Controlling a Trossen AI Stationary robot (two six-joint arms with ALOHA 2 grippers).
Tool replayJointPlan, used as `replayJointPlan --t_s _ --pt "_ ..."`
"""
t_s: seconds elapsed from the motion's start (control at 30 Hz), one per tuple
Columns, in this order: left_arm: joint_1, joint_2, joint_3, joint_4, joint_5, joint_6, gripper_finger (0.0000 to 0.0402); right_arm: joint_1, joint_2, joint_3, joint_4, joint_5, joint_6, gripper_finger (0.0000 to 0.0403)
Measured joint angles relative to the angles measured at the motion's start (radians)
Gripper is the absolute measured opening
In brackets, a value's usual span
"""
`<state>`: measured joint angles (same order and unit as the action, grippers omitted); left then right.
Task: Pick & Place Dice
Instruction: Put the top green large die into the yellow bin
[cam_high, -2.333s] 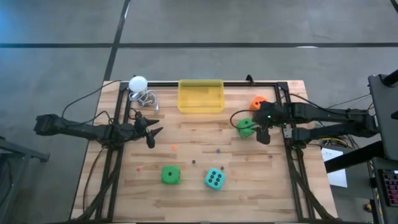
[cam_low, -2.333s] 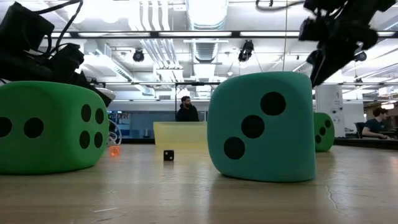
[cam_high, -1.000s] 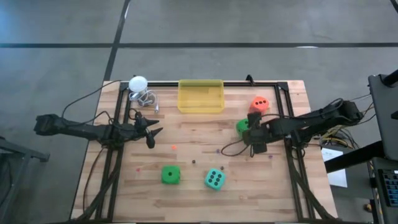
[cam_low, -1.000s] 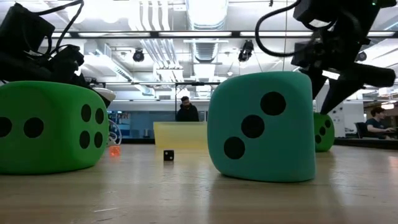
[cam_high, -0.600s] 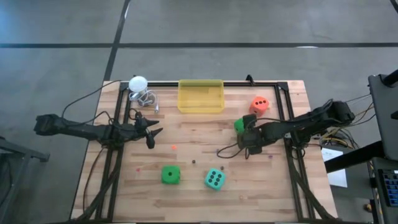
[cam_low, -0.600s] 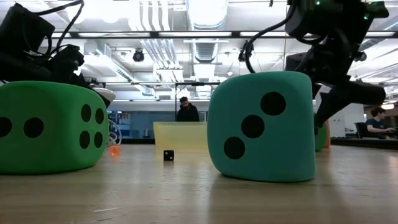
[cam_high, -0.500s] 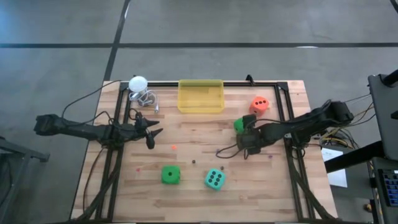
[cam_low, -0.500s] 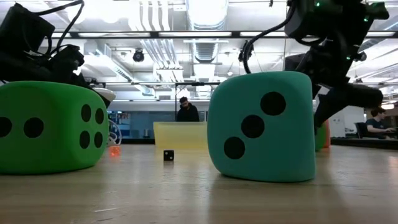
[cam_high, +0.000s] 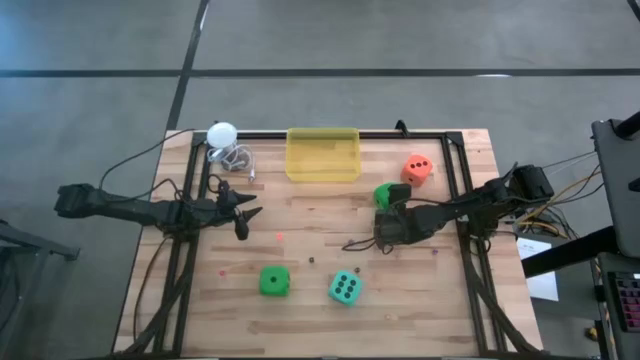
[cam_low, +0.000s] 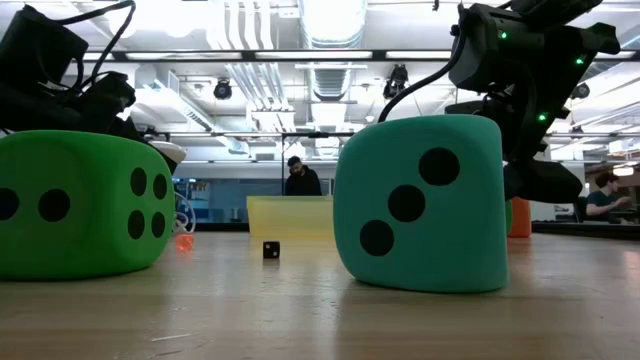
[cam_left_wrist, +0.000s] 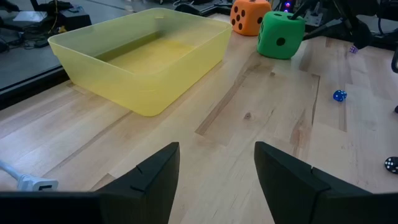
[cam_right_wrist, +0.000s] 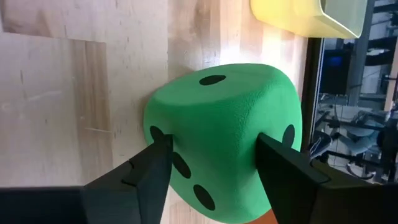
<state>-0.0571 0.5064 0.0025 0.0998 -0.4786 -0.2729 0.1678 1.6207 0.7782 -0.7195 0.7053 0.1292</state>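
My right gripper (cam_high: 386, 212) (cam_right_wrist: 211, 168) is part open at a bright green die (cam_high: 388, 194) (cam_right_wrist: 227, 134) at the table's right middle, just nearer than the orange die (cam_high: 417, 168). A second green die (cam_high: 274, 281) (cam_low: 80, 205) and the teal die (cam_high: 344, 288) (cam_low: 420, 205) rest flat on the near part of the table. In the low view the die at my right gripper is hidden behind the teal one. My left gripper (cam_high: 243, 213) (cam_left_wrist: 217, 180) waits open at the table's left, touching nothing. My right gripper's two fingers are at the green die, not yet pinching it. The fingers come from the right, slanting. Whether the die is off the wood I cannot tell.
A yellow bin (cam_high: 322, 153) (cam_left_wrist: 143, 56) stands at the far edge, middle. A white round device with a coiled white cable sits at the far left corner. Small dice and beads (cam_high: 279, 238) dot the table's middle. Black frame rails run along both sides. People show in the room beyond.
My right arm has swung toward the table's left and dropped lower, coming in behind the green die. That die has shifted a little toward the left and far side and has gone out of sight behind the teal die in the low view, uncovering the orange one.
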Motion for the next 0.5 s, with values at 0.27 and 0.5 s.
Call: replayJointPlan --t_s 0.27,0.5 --pt "0.000 0.000 0.000 0.000 0.000 0.000 0.0212 -0.001 -0.003 -0.001 -0.001 0.007 0.007 0.0069" --pt "0.000 0.000 0.000 0.000 0.000 0.001 0.0212 -0.001 -0.005 0.002 -0.003 0.006 0.025 0.0068"
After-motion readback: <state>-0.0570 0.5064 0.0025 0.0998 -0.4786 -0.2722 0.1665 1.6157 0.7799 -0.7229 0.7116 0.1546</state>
